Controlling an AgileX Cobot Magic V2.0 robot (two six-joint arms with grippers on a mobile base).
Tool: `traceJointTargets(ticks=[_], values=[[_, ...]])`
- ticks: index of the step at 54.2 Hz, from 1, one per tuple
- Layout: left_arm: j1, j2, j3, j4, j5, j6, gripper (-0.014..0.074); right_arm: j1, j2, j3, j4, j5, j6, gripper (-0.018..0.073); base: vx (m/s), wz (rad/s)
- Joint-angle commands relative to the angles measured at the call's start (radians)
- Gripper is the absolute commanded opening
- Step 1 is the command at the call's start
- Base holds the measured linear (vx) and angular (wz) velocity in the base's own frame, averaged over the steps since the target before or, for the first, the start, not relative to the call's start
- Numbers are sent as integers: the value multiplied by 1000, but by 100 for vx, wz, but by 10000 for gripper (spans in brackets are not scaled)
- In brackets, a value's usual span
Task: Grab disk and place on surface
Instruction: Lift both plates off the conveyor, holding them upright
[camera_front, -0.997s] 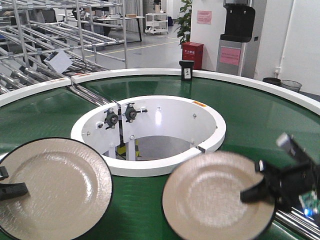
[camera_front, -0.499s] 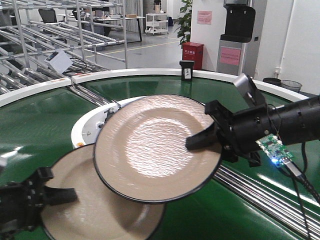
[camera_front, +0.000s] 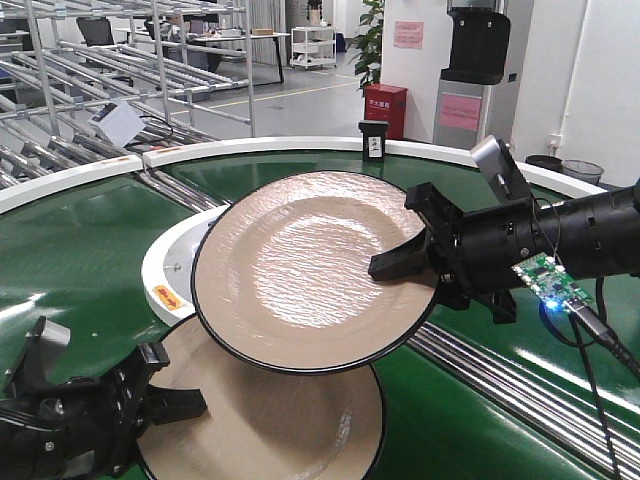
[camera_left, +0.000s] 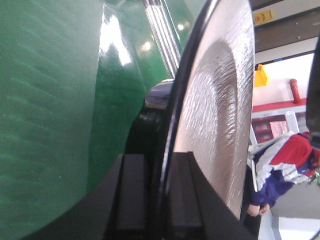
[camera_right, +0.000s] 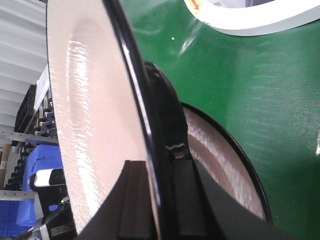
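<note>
Two disks sit over the green belt, close to its white inner ring. The upper disk is tilted, face toward the front camera, clear of the belt, and it overlaps the far edge of the lower disk. The right gripper is clamped on the right rim of the upper disk, and the left gripper on the left rim of the lower disk. Each wrist view shows a rim between both fingers. Whether the lower disk touches the belt cannot be told.
</note>
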Motion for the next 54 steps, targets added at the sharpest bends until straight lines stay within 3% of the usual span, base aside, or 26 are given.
traceJointTargets(ticks=[1, 54], values=[[-3, -33, -33, -88, 16, -9, 1, -4, -52, -42, 105, -47, -4, -6, 0, 0], [-3, -33, -33, -88, 16, -9, 1, -4, -52, -42, 105, -49, -4, -6, 0, 0]])
